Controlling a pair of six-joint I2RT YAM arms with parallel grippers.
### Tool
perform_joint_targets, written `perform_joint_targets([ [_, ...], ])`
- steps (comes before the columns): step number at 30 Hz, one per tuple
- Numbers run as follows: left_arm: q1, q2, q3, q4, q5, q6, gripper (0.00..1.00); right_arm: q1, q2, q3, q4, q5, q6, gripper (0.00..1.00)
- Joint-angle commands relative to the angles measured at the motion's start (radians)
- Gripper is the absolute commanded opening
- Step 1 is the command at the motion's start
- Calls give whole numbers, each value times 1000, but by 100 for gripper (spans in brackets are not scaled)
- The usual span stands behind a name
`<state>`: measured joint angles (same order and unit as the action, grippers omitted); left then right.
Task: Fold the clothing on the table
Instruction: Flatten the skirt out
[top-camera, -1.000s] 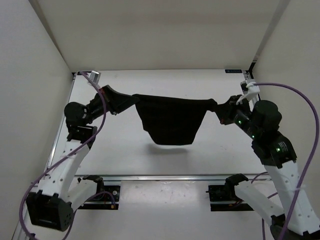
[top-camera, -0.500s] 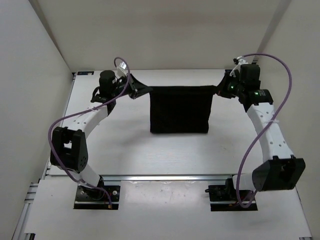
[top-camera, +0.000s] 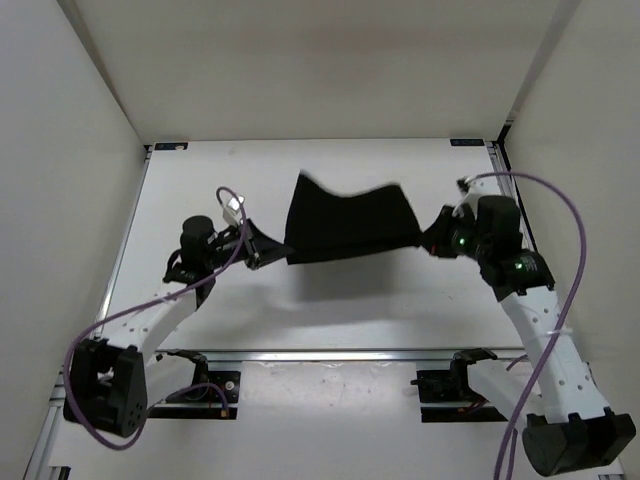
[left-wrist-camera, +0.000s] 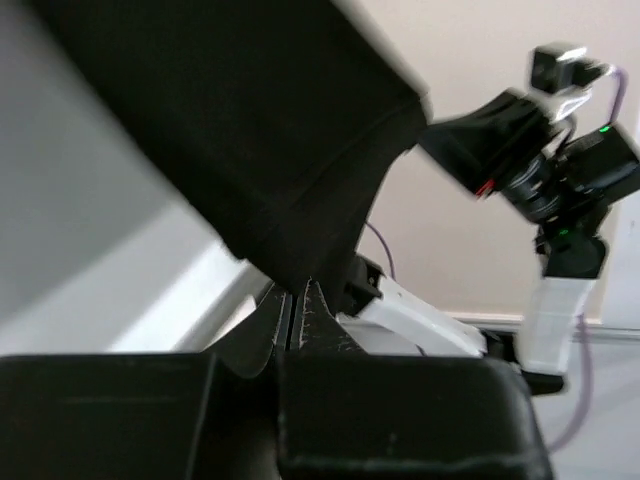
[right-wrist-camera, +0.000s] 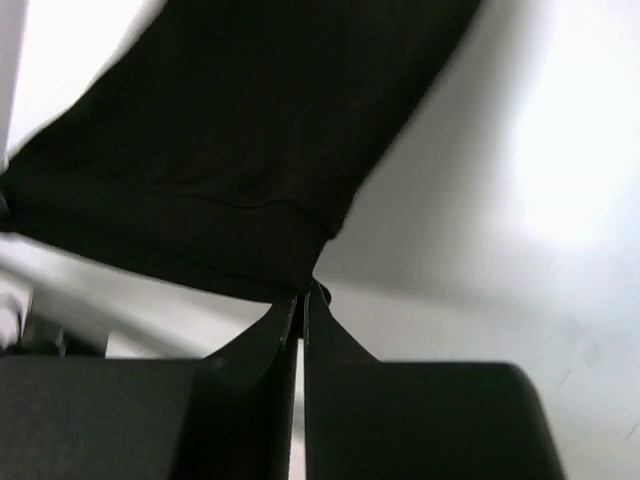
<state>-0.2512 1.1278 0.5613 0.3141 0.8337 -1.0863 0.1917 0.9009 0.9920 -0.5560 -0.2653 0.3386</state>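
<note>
Clothing being held taut in the air
The left gripper and right gripper are pinching its 2 near corners, jaws closed on fabric, holding it above the table

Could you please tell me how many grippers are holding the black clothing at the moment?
2. The left gripper is shut on the left corner of the clothing, the right gripper on its right corner; both are in plain view.
</note>
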Motion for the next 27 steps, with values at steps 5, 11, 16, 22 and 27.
perform_joint_targets([
  [5, 6, -247, 121, -27, 68, -29, 0, 233, -252, 62, -167, 211, 105, 0],
  [11, 13, -142, 239, -101, 41, -12, 0, 275, -101, 143, -110, 226, 60, 0],
  [16, 46, -7, 158, -116, -39, 19, 0, -99, 94, 13, 97, -225, 82, 0],
  [22, 41, 308, 185, -20, -137, 74, 0, -179, 361, -4, 281, -310, 30, 0],
  [27, 17, 577, 377, 97, -117, 3, 0, -222, 484, 63, 315, -304, 30, 1],
])
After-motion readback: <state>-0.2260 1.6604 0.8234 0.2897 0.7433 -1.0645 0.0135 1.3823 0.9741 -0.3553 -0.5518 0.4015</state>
